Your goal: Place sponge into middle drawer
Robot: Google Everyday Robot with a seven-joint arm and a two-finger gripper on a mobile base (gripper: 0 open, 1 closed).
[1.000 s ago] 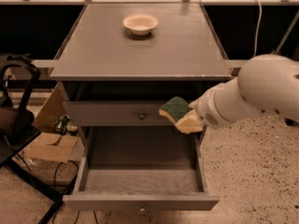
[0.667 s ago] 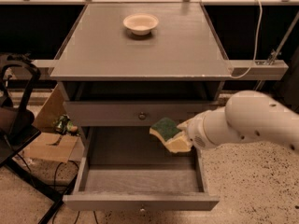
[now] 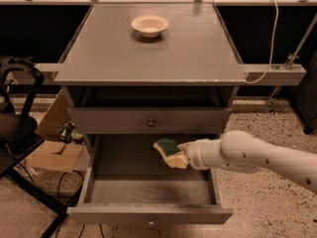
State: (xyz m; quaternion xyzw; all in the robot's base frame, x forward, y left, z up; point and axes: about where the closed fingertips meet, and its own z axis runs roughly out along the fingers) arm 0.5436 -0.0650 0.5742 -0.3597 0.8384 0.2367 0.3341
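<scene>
Camera view: The middle drawer point(image 3: 148, 192) stands pulled out below the closed upper drawer front point(image 3: 114, 120). The arm enters from the right. The gripper point(image 3: 179, 156) is positioned over the rear of the open drawer box, jaws clamped on the sponge point(image 3: 165, 145), which is held green face up over the drawer interior. A cream bowl point(image 3: 150, 25) rests on the cabinet top point(image 3: 148, 58).

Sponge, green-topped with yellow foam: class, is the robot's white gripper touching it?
Touching. The camera view shows the gripper, above the open grey wooden middle drawer, clamped on one end of the sponge with no gap.
</scene>
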